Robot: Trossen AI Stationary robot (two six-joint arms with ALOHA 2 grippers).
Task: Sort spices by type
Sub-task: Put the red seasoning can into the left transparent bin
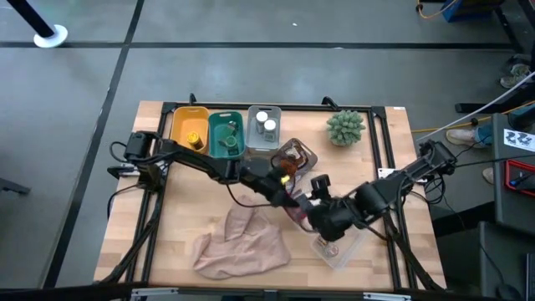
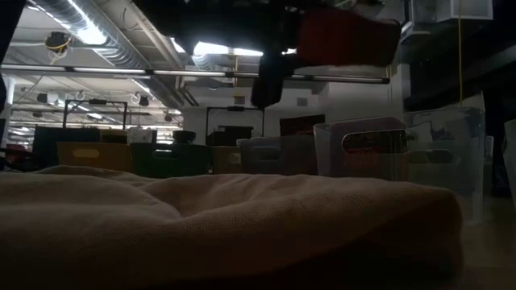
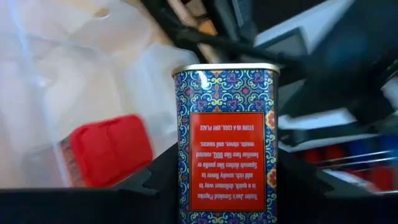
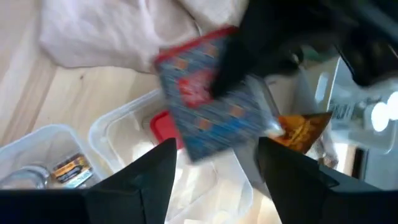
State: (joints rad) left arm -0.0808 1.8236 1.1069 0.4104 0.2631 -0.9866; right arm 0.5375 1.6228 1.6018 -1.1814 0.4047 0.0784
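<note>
High view: left gripper [image 1: 282, 179] sits mid-table, just past the row of bins: yellow plastic bin [image 1: 188, 130], green plastic bin [image 1: 226, 135], and a clear bin holding silver-capped jars [image 1: 265, 125]. Right gripper [image 1: 322, 219] is close beside it, facing it. Beige cloth [image 1: 242, 242] lies on the near side of both. Green spiky plant ball [image 1: 345, 125] is well off, not involved.

Low view: cloth fills the foreground. A gripper hangs up top with something reddish, too dark to tell more.

Left wrist view: left gripper is clamped on a blue patterned metal tin with a red label [image 3: 227, 143], tipped nearly level between its fingers and clear of the table. Below and beside the tin is a clear plastic tub [image 3: 62, 74] with a red square packet [image 3: 109, 149] in it.

Right wrist view: same tin hangs ahead of the right gripper, above the clear tub. An orange-brown sachet [image 4: 301, 130] is just beyond the tin. Right gripper's fingers [image 4: 155, 177] are spread, nothing between them.

Step, as I judge it: place the tin with its own type. To do it well:
- Check whether the tub under it is for red packets only. If so, carry the tin on.
- Turn the tin upright and lower it inside the walls before opening.
- Keep the right arm back. The two grippers are crowded and could clip each other.
</note>
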